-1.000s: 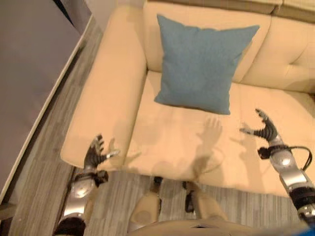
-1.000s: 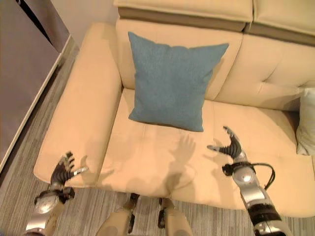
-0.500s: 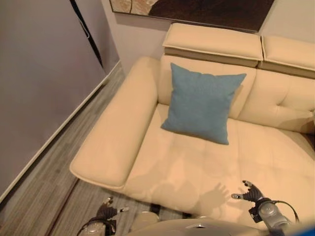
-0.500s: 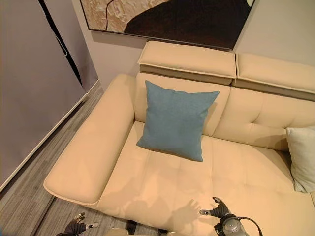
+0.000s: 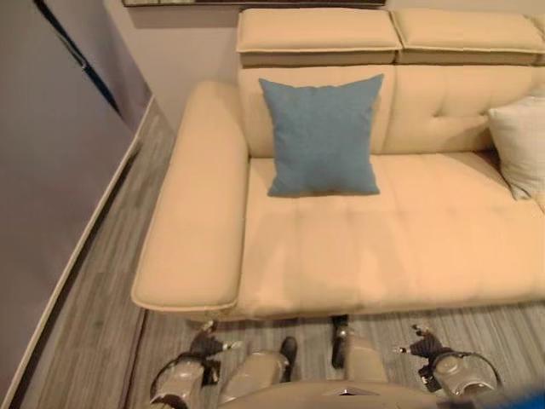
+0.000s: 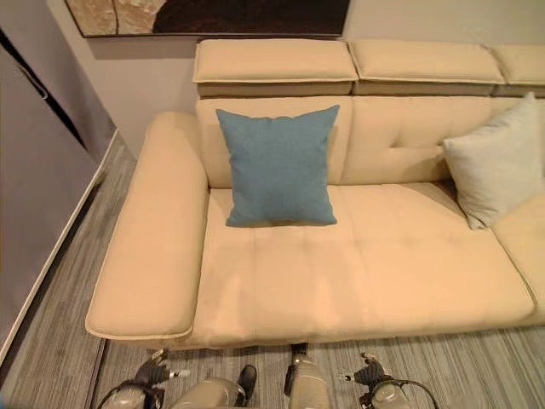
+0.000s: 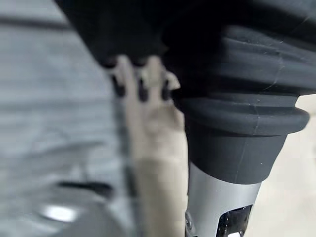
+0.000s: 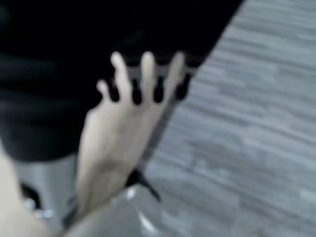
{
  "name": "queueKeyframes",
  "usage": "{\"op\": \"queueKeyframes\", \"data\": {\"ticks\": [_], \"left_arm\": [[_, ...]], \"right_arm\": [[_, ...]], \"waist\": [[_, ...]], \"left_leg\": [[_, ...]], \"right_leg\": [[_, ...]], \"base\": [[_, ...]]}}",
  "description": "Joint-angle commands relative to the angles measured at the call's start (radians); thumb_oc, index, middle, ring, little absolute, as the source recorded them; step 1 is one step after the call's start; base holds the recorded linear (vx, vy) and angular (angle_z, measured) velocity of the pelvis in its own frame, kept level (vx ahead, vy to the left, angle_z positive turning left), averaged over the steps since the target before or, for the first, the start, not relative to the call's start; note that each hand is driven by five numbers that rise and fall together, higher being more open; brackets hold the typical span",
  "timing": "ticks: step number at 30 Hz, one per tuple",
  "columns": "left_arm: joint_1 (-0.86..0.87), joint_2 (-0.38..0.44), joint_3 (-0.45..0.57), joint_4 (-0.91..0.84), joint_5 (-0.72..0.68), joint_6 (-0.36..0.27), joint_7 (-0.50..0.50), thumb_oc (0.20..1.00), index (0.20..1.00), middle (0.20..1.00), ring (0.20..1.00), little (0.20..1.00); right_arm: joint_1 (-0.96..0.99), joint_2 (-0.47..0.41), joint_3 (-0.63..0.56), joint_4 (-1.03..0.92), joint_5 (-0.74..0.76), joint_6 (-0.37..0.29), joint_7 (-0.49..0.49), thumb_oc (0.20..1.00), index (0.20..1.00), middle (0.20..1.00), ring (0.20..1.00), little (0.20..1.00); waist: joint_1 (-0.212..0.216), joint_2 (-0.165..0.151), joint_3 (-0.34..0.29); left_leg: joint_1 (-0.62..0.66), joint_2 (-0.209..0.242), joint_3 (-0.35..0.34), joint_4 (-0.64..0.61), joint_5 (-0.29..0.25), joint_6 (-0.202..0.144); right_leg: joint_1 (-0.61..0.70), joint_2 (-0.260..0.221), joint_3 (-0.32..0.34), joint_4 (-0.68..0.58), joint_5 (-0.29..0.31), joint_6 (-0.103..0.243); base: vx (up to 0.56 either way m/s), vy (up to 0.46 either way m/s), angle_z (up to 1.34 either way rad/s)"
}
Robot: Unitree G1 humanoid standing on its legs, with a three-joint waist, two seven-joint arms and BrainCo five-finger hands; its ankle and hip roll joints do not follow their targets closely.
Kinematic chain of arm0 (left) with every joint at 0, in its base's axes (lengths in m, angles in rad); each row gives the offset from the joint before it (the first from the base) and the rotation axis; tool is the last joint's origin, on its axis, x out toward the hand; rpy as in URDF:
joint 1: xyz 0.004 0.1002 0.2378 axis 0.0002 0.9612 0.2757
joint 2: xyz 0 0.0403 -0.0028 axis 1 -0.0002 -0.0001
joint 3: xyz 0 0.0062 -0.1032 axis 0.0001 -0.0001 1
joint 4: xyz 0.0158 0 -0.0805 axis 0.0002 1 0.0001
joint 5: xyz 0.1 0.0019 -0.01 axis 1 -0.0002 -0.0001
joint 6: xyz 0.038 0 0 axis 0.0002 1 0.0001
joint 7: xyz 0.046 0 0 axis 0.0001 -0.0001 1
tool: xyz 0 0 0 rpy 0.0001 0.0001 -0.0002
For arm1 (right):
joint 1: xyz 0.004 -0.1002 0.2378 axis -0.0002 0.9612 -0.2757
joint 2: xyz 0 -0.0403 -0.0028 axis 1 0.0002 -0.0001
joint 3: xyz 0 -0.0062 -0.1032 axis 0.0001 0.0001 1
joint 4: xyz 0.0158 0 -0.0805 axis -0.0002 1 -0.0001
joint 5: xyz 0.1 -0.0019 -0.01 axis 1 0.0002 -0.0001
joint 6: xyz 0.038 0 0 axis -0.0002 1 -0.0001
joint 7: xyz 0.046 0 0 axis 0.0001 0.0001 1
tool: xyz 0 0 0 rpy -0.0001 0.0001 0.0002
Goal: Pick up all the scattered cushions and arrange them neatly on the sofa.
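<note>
A blue cushion (image 5: 322, 136) stands upright against the backrest of the cream sofa (image 5: 383, 247), near its left end. A pale grey cushion (image 6: 490, 158) leans against the backrest further right. My left hand (image 5: 204, 345) hangs low over the floor in front of the sofa's left corner, fingers straight and holding nothing. My right hand (image 5: 421, 348) hangs at the same height to the right, also open and empty. In the wrist views the fingers (image 7: 140, 79) and fingers (image 8: 143, 74) point out straight, with floor past them.
The sofa's wide armrest (image 5: 192, 213) runs along its left side. A grey wall panel (image 5: 43, 170) stands to the left, across a strip of grey plank floor (image 5: 102, 281). A dark picture (image 6: 213, 15) hangs above the headrests.
The view has swung and pulled back, bringing the pale cushion into sight. Both hands have dropped from over the seat to below the sofa's front edge. The blue cushion stays put.
</note>
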Motion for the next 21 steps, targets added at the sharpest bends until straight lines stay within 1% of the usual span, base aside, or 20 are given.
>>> {"op": "queueKeyframes", "data": {"ticks": [1, 2, 3, 4, 6, 7, 8, 9, 10, 13, 14, 15, 16, 18, 19, 20, 21], "left_arm": [[-0.019, 0.039, 0.037, 0.006, 0.025, 0.002, 0.0, 1.0, 1.0, 1.0, 1.0, 1.0], [-0.019, 0.039, 0.037, 0.006, 0.025, 0.002, 0.0, 1.0, 1.0, 1.0, 1.0, 1.0], [-0.019, 0.042, 0.043, 0.013, 0.026, 0.007, 0.003, 1.0, 1.0, 1.0, 1.0, 1.0], [-0.015, 0.041, 0.037, 0.001, 0.01, 0.002, 0.003, 1.0, 1.0, 1.0, 1.0, 1.0], [-0.019, 0.032, 0.043, -0.001, -0.002, -0.001, 0.013, 1.0, 1.0, 1.0, 1.0, 1.0], [-0.019, 0.032, 0.043, -0.001, -0.002, -0.001, 0.013, 1.0, 1.0, 1.0, 1.0, 1.0], [-0.021, 0.028, 0.037, 0.004, 0.001, -0.004, 0.017, 1.0, 1.0, 1.0, 1.0, 1.0], [-0.04, 0.026, 0.028, 0.006, -0.001, -0.004, 0.025, 1.0, 1.0, 1.0, 1.0, 1.0], [-0.05, 0.022, 0.021, 0.007, -0.003, -0.002, 0.028, 1.0, 1.0, 1.0, 1.0, 1.0], [-0.062, 0.011, 0.007, 0.003, -0.002, 0.003, 0.024, 1.0, 1.0, 1.0, 1.0, 1.0], [-0.066, 0.011, 0.003, 0.001, -0.001, 0.005, 0.024, 1.0, 1.0, 1.0, 1.0, 1.0], [-0.071, 0.008, -0.002, -0.001, -0.002, 0.007, 0.026, 1.0, 1.0, 1.0, 1.0, 1.0], [-0.075, 0.002, -0.011, -0.002, -0.003, 0.007, 0.027, 1.0, 1.0, 1.0, 1.0, 1.0], [-0.085, -0.005, -0.015, -0.003, -0.011, 0.007, 0.029, 1.0, 1.0, 1.0, 1.0, 1.0], [-0.087, -0.007, -0.018, -0.005, -0.015, 0.007, 0.029, 1.0, 1.0, 1.0, 1.0, 1.0], [-0.088, -0.009, -0.022, -0.003, -0.011, 0.008, 0.029, 1.0, 1.0, 1.0, 1.0, 1.0], [-0.086, -0.01, -0.018, -0.003, -0.01, 0.008, 0.032, 1.0, 1.0, 1.0, 1.0, 1.0]], "right_arm": [[-0.025, -0.043, -0.017, -0.019, 0.011, -0.013, -0.02, 1.0, 1.0, 1.0, 1.0, 1.0], [-0.025, -0.043, -0.017, -0.019, 0.011, -0.013, -0.02, 1.0, 1.0, 1.0, 1.0, 1.0], [-0.023, -0.04, -0.023, -0.015, 0.013, -0.012, -0.023, 1.0, 1.0, 1.0, 1.0, 1.0], [-0.013, -0.032, -0.028, -0.024, 0.025, -0.014, -0.026, 1.0, 1.0, 1.0, 1.0, 1.0], [-0.023, -0.029, -0.021, -0.03, 0.027, -0.013, -0.033, 1.0, 1.0, 1.0, 1.0, 1.0], [-0.023, -0.029, -0.021, -0.03, 0.027, -0.013, -0.033, 1.0, 1.0, 1.0, 1.0, 1.0], [-0.021, -0.028, -0.015, -0.033, 0.029, -0.015, -0.036, 1.0, 1.0, 1.0, 1.0, 1.0], [-0.028, -0.028, -0.015, -0.037, 0.045, -0.017, -0.042, 1.0, 1.0, 1.0, 1.0, 1.0], [-0.028, -0.031, -0.02, -0.037, 0.057, -0.018, -0.046, 1.0, 1.0, 1.0, 1.0, 1.0], [-0.023, -0.037, -0.032, -0.039, 0.081, -0.022, -0.053, 1.0, 1.0, 1.0, 1.0, 1.0], [-0.023, -0.037, -0.033, -0.035, 0.084, -0.019, -0.055, 1.0, 1.0, 1.0, 1.0, 1.0], [-0.024, -0.037, -0.034, -0.03, 0.086, -0.015, -0.059, 1.0, 1.0, 1.0, 1.0, 1.0], [-0.022, -0.038, -0.035, -0.026, 0.09, -0.013, -0.066, 1.0, 1.0, 1.0, 1.0, 1.0], [-0.022, -0.037, -0.046, -0.02, 0.107, -0.014, -0.071, 1.0, 1.0, 1.0, 1.0, 1.0], [-0.022, -0.036, -0.051, -0.026, 0.114, -0.014, -0.072, 1.0, 1.0, 1.0, 1.0, 1.0], [-0.019, -0.034, -0.055, -0.024, 0.12, -0.008, -0.068, 1.0, 1.0, 1.0, 1.0, 1.0], [-0.017, -0.031, -0.057, -0.021, 0.118, -0.01, -0.071, 1.0, 1.0, 1.0, 1.0, 1.0]], "waist": [[0.052, -0.028, -0.023], [0.052, -0.028, -0.025], [0.072, -0.036, -0.031], [0.079, -0.051, -0.035], [0.084, -0.059, -0.044], [0.085, -0.058, -0.044], [0.082, -0.066, -0.043], [0.069, -0.069, -0.033], [0.059, -0.071, -0.024], [0.035, -0.067, -0.012], [0.032, -0.066, -0.009], [0.034, -0.066, -0.004], [0.043, -0.066, 0.004], [0.046, -0.066, 0.003], [0.045, -0.064, 0.005], [0.044, -0.058, 0.002], [0.043, -0.054, -0.003]], "left_leg": [[0.098, 0.026, -0.079, -0.107, -0.066, -0.089], [0.096, 0.026, -0.079, -0.108, -0.064, -0.089], [0.085, 0.03, -0.058, -0.108, -0.06, -0.095], [0.071, 0.025, -0.056, -0.103, -0.053, -0.1], [0.059, 0.039, -0.031, -0.107, -0.05, -0.115], [0.06, 0.04, -0.031, -0.108, -0.05, -0.115], [0.057, 0.047, -0.016, -0.101, -0.051, -0.124], [0.042, 0.056, -0.012, -0.086, -0.037, -0.141], [0.032, 0.062, -0.009, -0.074, -0.033, -0.153], [0.029, 0.076, -0.006, -0.055, -0.034, -0.164], [0.029, 0.075, -0.014, -0.048, -0.035, -0.165], [0.027, 0.061, -0.045, -0.036, -0.037, -0.165], [0.021, 0.031, -0.105, -0.019, -0.042, -0.164], [0.008, -0.013, -0.174, -0.009, -0.05, -0.162], [-0.005, -0.029, -0.186, 0.007, -0.052, -0.162], [0.001, -0.031, -0.197, 0.001, -0.061, -0.155], [0.012, -0.03, -0.204, -0.012, -0.065, -0.147]], "right_leg": [[0.308, -0.002, -0.027, -0.196, -0.078, 0.012], [0.306, -0.002, -0.028, -0.198, -0.075, 0.012], [0.354, -0.011, -0.044, -0.229, -0.073, 0.018], [0.372, -0.004, -0.037, -0.261, -0.073, 0.012], [0.388, -0.003, -0.042, -0.331, -0.067, 0.022], [0.39, -0.002, -0.041, -0.332, -0.066, 0.022], [0.405, 0.009, -0.037, -0.383, -0.07, 0.018], [0.407, 0.033, -0.008, -0.415, -0.073, 0.011], [0.409, 0.042, -0.005, -0.426, -0.073, 0.003], [0.419, 0.058, -0.007, -0.447, -0.073, -0.017], [0.419, 0.061, -0.002, -0.448, -0.072, -0.02], [0.416, 0.064, 0.012, -0.45, -0.067, -0.023], [0.413, 0.07, 0.031, -0.45, -0.06, -0.024], [0.41, 0.074, 0.067, -0.457, -0.052, -0.015], [0.408, 0.074, 0.081, -0.455, -0.049, -0.012], [0.403, 0.082, 0.109, -0.446, -0.051, -0.011], [0.403, 0.087, 0.121, -0.445, -0.052, -0.011]], "base": [[-0.16, -0.101, -0.51], [-0.17, -0.148, -0.61], [-0.08, -0.141, -0.69], [-0.09, -0.206, -0.75], [-0.04, -0.156, -0.37], [-0.02, -0.163, -0.07], [-0.04, -0.242, -0.44], [-0.08, -0.345, -0.46], [-0.09, -0.275, -0.35], [-0.05, -0.146, 0.21], [-0.05, -0.103, 0.11], [-0.06, -0.07, -0.09], [-0.04, -0.054, -0.16], [-0.02, -0.009, -0.23], [0.0, 0.053, -0.54], [0.02, 0.066, -0.71], [0.04, 0.089, -1.1]]}}
